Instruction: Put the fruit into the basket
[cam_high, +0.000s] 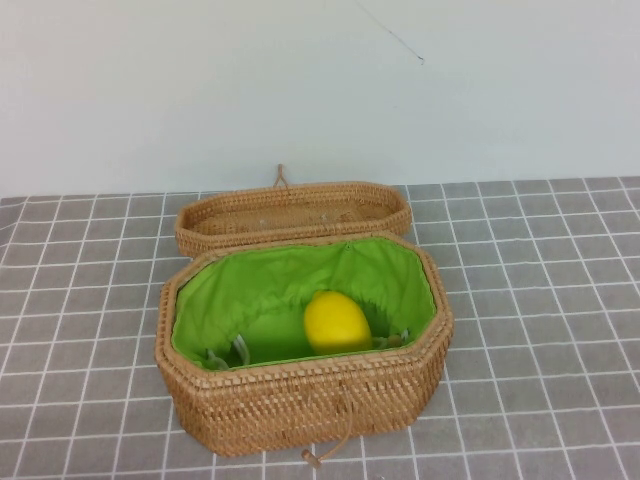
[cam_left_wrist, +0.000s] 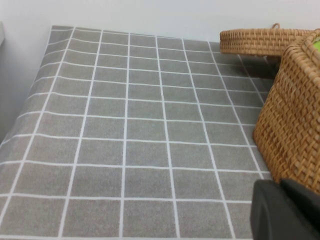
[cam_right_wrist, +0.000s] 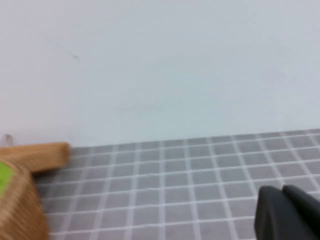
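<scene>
Item: lemon (cam_high: 336, 322), smooth bright yellow, oval; lies inside the basket (cam_high: 300, 400) on the green fabric lining (cam_high: 260, 290), slightly toward the 3 o'clock side of the basket's centre and close to the near wall; nothing touches it from above. Basket: deep, octagonal, tan woven wicker, upright on the tablecloth (cam_high: 540, 300); a cord toggle (cam_high: 313, 459) hangs from the near wall at 6 o'clock. Lid (cam_high: 293, 212): shallow, unlined wicker, lying open side up at 12 o'clock from the basket, its rim touching or just beside the basket's far edge; a small loop stands at its far rim. Tablecloth: grey with a white grid, running back to a plain pale wall (cam_high: 320, 80). Left gripper (cam_left_wrist: 287, 210): absent from the high view; in the left wrist view only a dark portion shows at the picture's edge, low over the cloth just beside the basket's outer wicker wall; whether the fingers are spread or together cannot be told. Right gripper (cam_right_wrist: 290, 212): likewise absent from the high view; a dark portion shows in the right wrist view, over the cloth and well apart from the basket corner seen there; finger state cannot be told.
</scene>
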